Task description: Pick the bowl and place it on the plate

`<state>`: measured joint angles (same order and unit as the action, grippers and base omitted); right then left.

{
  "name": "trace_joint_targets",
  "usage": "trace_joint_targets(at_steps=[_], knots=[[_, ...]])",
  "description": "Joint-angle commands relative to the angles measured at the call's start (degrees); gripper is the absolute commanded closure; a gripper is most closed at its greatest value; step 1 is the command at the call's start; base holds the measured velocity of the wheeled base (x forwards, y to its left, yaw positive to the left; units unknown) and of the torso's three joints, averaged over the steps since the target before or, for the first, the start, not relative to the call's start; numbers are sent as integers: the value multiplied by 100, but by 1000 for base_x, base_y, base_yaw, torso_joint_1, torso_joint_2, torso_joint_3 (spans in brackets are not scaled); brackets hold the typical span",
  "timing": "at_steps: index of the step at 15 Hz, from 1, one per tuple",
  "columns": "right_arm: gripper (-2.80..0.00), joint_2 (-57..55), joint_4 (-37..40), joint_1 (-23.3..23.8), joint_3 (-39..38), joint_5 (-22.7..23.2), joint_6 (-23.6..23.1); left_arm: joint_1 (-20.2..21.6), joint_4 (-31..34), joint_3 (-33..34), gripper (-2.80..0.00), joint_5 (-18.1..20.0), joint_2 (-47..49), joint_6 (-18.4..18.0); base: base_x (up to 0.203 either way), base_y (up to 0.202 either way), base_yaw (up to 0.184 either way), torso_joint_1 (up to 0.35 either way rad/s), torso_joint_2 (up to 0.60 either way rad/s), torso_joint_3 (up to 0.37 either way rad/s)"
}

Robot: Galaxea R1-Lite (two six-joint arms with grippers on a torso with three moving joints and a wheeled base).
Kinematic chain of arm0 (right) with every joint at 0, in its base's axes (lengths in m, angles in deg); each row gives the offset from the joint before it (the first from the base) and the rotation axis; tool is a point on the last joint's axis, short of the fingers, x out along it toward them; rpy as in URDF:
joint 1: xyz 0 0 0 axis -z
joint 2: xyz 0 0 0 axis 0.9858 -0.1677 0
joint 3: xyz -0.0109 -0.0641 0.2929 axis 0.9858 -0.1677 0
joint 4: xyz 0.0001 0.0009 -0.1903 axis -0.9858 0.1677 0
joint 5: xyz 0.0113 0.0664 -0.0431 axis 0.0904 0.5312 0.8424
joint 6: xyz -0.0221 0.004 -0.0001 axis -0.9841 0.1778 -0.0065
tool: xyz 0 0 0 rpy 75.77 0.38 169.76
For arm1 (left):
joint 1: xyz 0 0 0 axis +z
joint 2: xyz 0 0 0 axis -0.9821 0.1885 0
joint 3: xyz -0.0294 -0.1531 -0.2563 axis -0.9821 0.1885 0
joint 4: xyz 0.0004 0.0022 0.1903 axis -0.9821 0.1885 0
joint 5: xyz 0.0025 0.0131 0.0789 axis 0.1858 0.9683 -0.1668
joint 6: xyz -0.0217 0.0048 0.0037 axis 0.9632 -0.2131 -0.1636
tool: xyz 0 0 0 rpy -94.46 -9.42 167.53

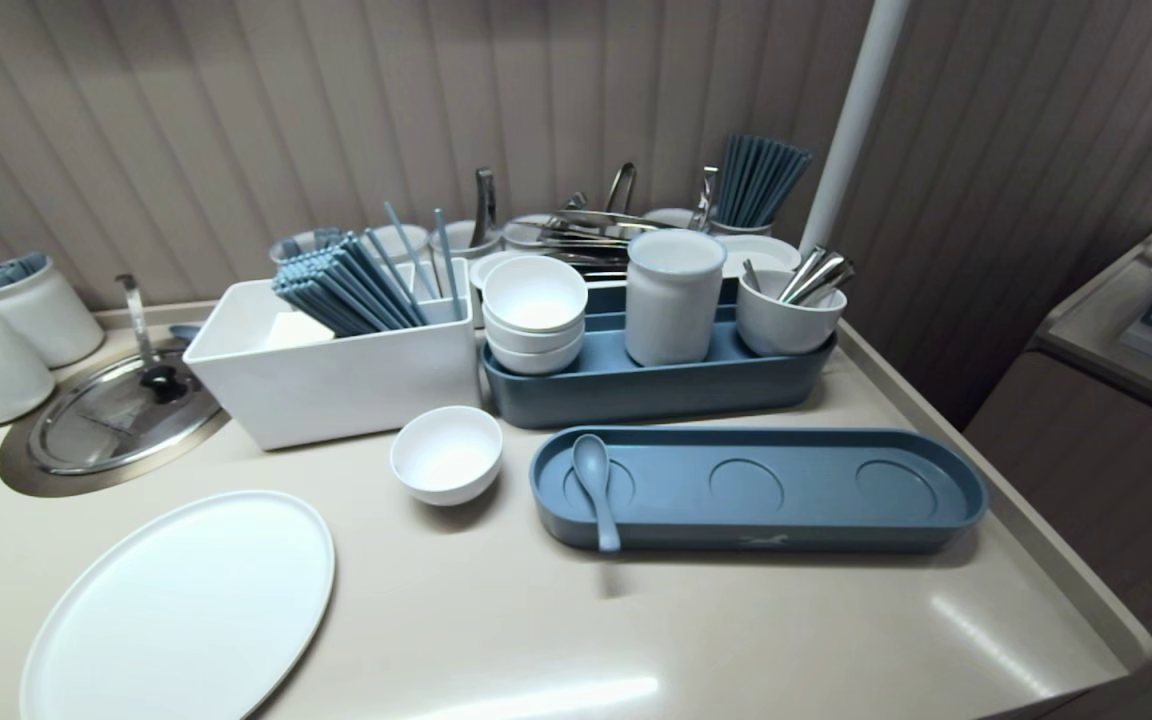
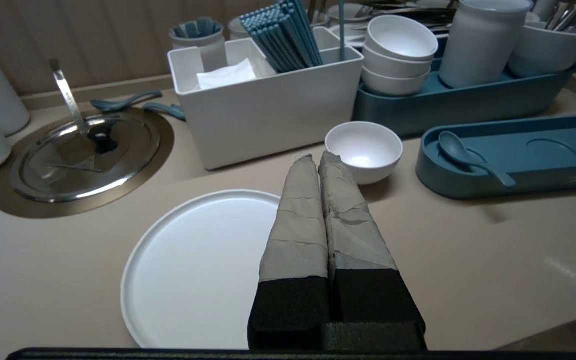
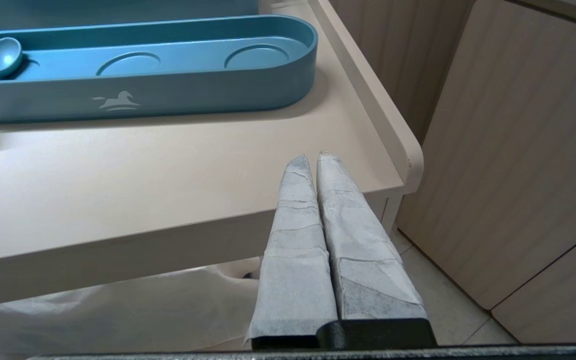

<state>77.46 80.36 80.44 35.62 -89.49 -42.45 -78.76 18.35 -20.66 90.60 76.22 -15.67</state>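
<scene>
My left gripper (image 2: 318,157) is shut and empty, held back in front of a large white plate (image 2: 193,270) and a small white bowl (image 2: 364,149), its tips well short of the bowl. The same bowl (image 1: 447,453) and plate (image 1: 186,610) show in the head view, where neither arm appears. A blue spoon (image 1: 596,485) lies at the left end of a long blue tray (image 1: 836,530). My right gripper (image 3: 313,159) is shut and empty, parked below and in front of the counter's right front corner (image 3: 408,160).
A white box (image 1: 336,375) holds blue chopsticks (image 1: 346,285). Behind the long tray, a blue caddy (image 1: 636,395) carries stacked white bowls (image 1: 534,310), a white jar (image 1: 674,295) and a cup of cutlery (image 1: 786,310). A steel lid (image 1: 116,415) sits at far left. A wooden cabinet (image 3: 518,150) stands right.
</scene>
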Motion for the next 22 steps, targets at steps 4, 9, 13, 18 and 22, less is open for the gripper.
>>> trace_joint_targets(at_steps=[4, 9, 13, 18, 22], knots=[[0, -6, -4, -1, 9, 1, 0, -2, 867, -891, 0, 352, 1074, -4, 0, 0, 0, 0, 0, 0], [0, -6, -4, -1, 9, 1, 0, -6, 1551, -2244, 0, 624, 2510, -370, 0, 0, 0, 0, 0, 0], [0, 2, -4, -1, 0, 1, 0, -141, 2386, -3246, 0, 644, 3438, -903, 0, 0, 0, 0, 0, 0], [0, -6, -4, -1, 0, 1, 0, -705, 2486, -3337, 0, 567, 3998, -964, 0, 0, 0, 0, 0, 0], [0, -6, -4, -1, 0, 1, 0, -1262, 2606, -3705, 0, 562, 4526, -927, 0, 0, 0, 0, 0, 0]])
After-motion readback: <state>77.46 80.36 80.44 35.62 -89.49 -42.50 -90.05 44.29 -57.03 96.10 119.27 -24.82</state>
